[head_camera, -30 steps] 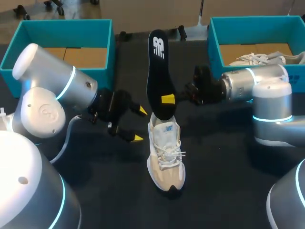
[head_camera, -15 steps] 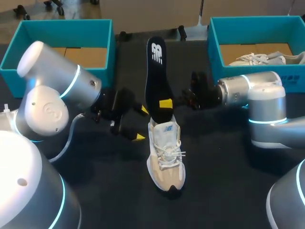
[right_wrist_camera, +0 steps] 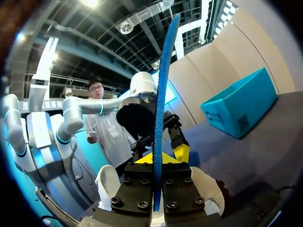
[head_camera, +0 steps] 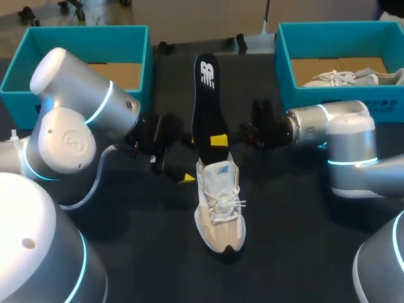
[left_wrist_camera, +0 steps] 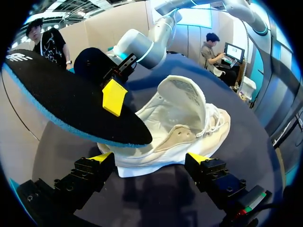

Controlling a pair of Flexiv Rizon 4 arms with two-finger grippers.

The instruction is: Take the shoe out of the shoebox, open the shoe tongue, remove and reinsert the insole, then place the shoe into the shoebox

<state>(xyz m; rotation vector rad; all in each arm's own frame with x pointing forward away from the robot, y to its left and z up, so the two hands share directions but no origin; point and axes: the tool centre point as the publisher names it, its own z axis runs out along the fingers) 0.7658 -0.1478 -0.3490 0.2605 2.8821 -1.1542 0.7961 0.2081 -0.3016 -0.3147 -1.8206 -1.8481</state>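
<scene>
**Head and wrist views.** The shoe [head_camera: 219, 202] stands on its sole at the middle of the table [head_camera: 297, 240], toe toward me and tongue [left_wrist_camera: 184, 94] lifted. The black, blue-edged insole [head_camera: 205, 104] rises steeply above the shoe's opening, its lower end still outside. My right claw [head_camera: 218, 140] is clamped on the insole low down, one finger on each face. My left claw [head_camera: 187, 161] is spread wide and grips nothing. The heel [left_wrist_camera: 147, 163] lies between its tips; contact cannot be judged. Behind stand the left box [head_camera: 82, 35] and the right box [head_camera: 341, 30], which holds a second shoe [head_camera: 344, 77].
</scene>
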